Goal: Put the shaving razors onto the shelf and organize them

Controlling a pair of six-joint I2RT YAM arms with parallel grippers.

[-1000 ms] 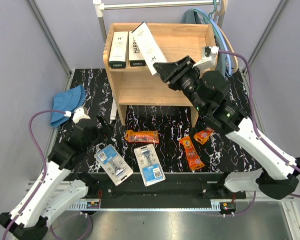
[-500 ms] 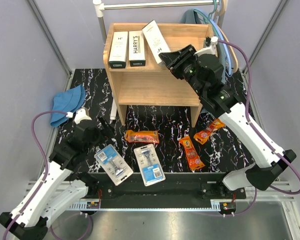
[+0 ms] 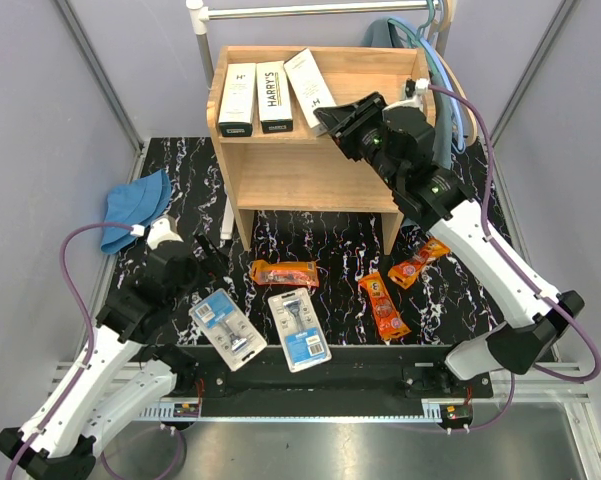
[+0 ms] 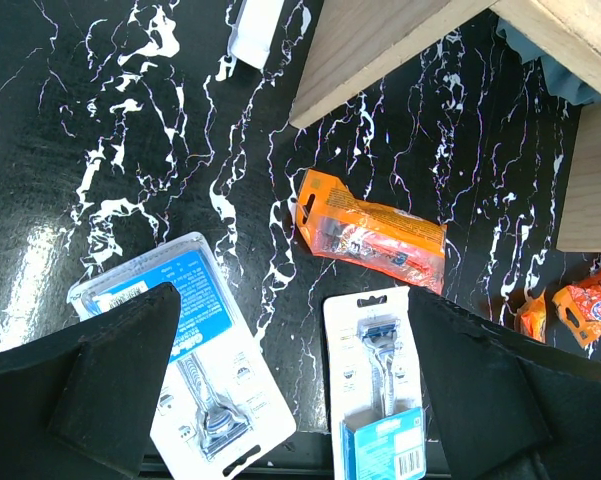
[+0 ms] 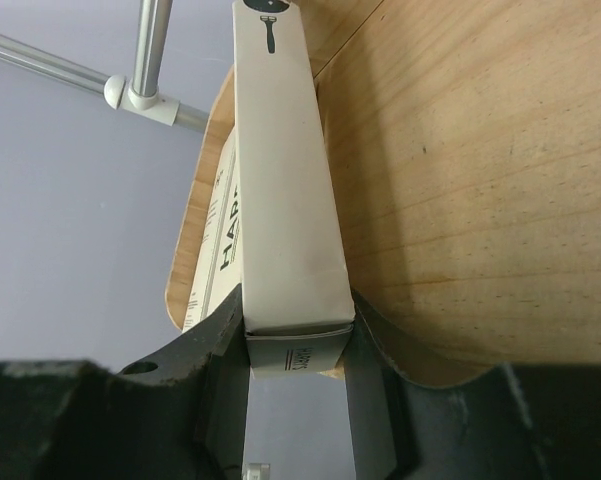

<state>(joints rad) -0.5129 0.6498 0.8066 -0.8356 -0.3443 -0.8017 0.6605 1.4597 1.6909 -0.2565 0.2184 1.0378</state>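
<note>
**Third white box at the shelf's top tier, right gripper on its pale near end**

Upper middle of the top view: the right gripper (image 3: pixel 323 117) is closed on the near pale end of the third white box (image 3: pixel 308 84). The box lies slightly askew just beside the two white boxes (image 3: pixel 255 97) already on the shelf (image 3: pixel 310 172). It is gripped by the end, probably so its length can slide in parallel with that row. The right wrist view shows a finger on each flank of the box (image 5: pixel 285 190) and bare wood to its right. The left gripper (image 4: pixel 290 300) is spread wide and empty above the two blister cards (image 3: pixel 227 328), which lie lower left on the worktop (image 3: pixel 180 165). The three orange pouches (image 3: pixel 284 272) are unsorted, lower centre.
</note>
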